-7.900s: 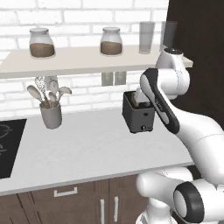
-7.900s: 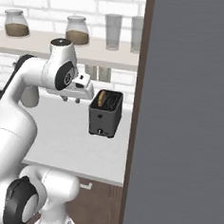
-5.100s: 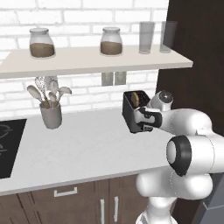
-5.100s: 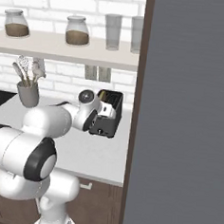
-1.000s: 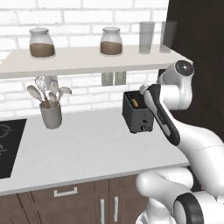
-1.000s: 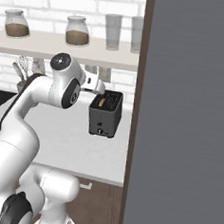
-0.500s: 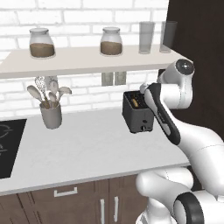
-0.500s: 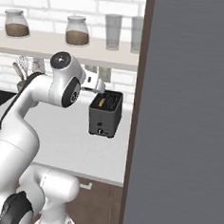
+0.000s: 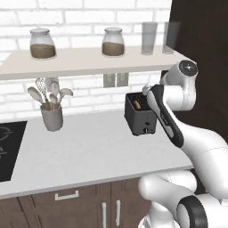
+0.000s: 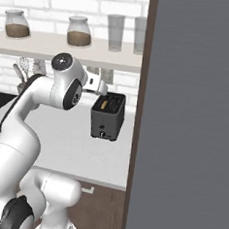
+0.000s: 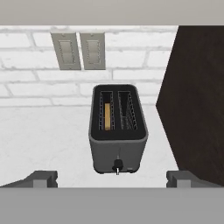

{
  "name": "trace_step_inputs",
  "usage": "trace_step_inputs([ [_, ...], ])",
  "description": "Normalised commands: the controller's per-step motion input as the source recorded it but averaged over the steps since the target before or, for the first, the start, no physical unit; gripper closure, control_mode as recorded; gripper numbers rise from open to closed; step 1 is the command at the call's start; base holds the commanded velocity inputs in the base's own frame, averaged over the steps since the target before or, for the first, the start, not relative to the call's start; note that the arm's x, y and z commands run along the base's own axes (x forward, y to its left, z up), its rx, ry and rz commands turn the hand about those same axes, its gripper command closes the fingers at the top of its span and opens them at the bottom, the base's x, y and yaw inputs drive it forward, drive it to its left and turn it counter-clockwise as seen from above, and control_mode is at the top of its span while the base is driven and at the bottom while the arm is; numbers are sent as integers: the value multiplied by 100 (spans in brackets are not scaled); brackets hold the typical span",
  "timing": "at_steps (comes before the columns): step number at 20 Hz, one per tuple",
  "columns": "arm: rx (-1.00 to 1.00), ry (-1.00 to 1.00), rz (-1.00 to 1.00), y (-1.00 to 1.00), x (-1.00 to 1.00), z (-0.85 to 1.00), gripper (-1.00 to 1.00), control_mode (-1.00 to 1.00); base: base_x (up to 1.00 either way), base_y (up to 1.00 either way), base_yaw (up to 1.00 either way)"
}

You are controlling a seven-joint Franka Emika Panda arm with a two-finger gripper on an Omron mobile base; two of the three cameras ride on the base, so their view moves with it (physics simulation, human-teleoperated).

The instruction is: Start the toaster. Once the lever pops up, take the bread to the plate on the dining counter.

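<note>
Gripper (image 11: 112,178) poised above the toaster (image 11: 117,127), jaws spread wide and empty.

The toaster stands on the pale worktop (image 9: 84,147) against the brick wall, just beside the dark cabinet side; the bread (image 11: 107,116) sits upright in its left slot as the hand view has it. To lift it well, I judge the jaws should centre over that slot (not the empty one) and straddle the slice's thin faces before descending. No brand, label or writing is legible on anything.

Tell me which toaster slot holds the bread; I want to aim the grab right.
In the hand view, the left slot of the toaster holds the tan bread; the right slot shows only its wire rack.
</note>
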Motion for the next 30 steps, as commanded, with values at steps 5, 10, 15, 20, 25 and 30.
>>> trace_step_inputs([
  [5, 0, 0, 0, 0, 0, 0, -100, -100, 0, 0, 0],
  [10, 0, 0, 0, 0, 0, 0, -100, -100, 0, 0, 0],
  [15, 0, 0, 0, 0, 0, 0, -100, -100, 0, 0, 0],
  [20, 0, 0, 0, 0, 0, 0, -100, -100, 0, 0, 0],
  [25, 0, 0, 0, 0, 0, 0, -100, -100, 0, 0, 0],
  [30, 0, 0, 0, 0, 0, 0, -100, -100, 0, 0, 0],
])
